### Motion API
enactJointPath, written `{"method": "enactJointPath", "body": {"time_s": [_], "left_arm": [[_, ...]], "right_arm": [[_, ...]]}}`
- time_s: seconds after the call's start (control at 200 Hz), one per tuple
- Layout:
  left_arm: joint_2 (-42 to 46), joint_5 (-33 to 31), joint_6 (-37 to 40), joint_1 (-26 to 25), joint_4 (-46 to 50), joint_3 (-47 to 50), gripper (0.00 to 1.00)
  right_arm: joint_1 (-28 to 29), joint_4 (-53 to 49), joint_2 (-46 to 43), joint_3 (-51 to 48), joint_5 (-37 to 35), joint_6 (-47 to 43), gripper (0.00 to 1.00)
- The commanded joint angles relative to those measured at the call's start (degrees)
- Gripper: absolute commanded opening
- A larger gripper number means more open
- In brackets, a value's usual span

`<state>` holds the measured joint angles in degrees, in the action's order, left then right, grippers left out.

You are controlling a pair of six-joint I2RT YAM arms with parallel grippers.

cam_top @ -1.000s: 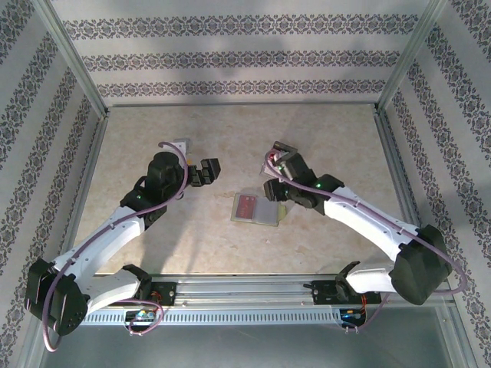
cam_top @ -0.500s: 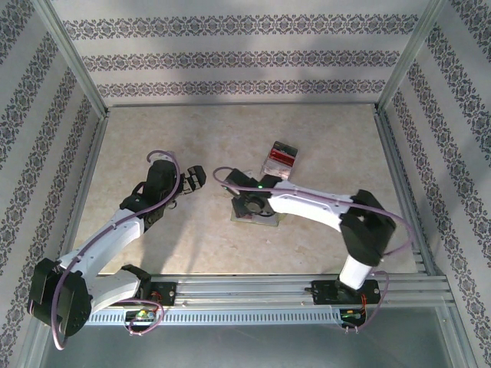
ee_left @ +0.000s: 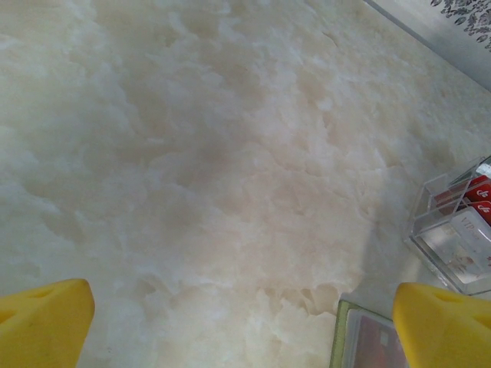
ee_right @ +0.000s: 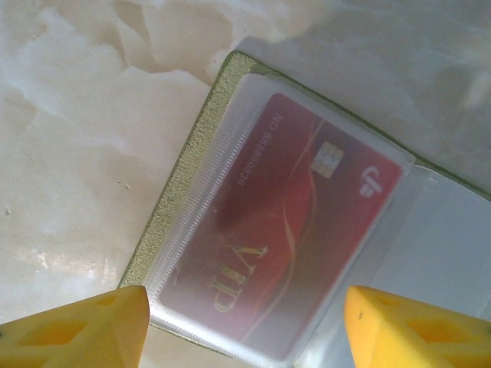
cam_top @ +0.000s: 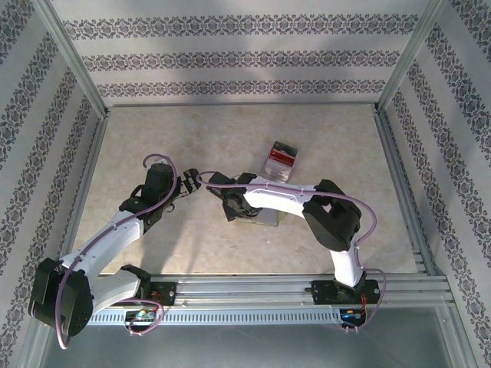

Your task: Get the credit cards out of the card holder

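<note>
Though left hand (ee_left: 245, 313), right hand (ee_right: 249, 326) agape, empty, one red card (ee_right: 284, 230) in one holder (ee_right: 170, 211).

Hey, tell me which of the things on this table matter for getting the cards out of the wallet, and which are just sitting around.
For the job:
- card holder, spread open
- red card in its clear pocket
- right gripper, open above it
- clear case with red cards inside, farther back

Just there:
- left gripper, open over the table
- patterned walls
</note>
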<state>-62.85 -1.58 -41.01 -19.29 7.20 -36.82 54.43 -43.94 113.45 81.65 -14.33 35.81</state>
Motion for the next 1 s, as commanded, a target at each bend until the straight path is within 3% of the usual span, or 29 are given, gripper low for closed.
{"method": "enactJointPath", "body": {"time_s": [0.0, 0.365, 0.859, 0.994], "left_arm": [[-0.11, 0.91, -1.25, 0.99, -1.32, 1.22, 0.99], [-1.42, 2.41, -1.56, 1.48, -1.85, 0.78, 0.99], [-3.12, 6.61, 0.74, 1.67, -3.16, -1.13, 0.99], [-2.79, 7.12, 1.60, 1.55, -2.64, -1.91, 0.99]], "right_arm": [[-0.85, -0.89, 1.11, -0.32, -0.81, 1.19, 0.68], [-1.87, 0.08, 3.64, -1.23, 0.53, 0.67, 0.68], [-2.14, 1.41, -0.52, -4.97, -1.47, 1.23, 0.43], [-2.22, 0.99, -3.05, -6.60, -4.47, 1.76, 0.44]]}}
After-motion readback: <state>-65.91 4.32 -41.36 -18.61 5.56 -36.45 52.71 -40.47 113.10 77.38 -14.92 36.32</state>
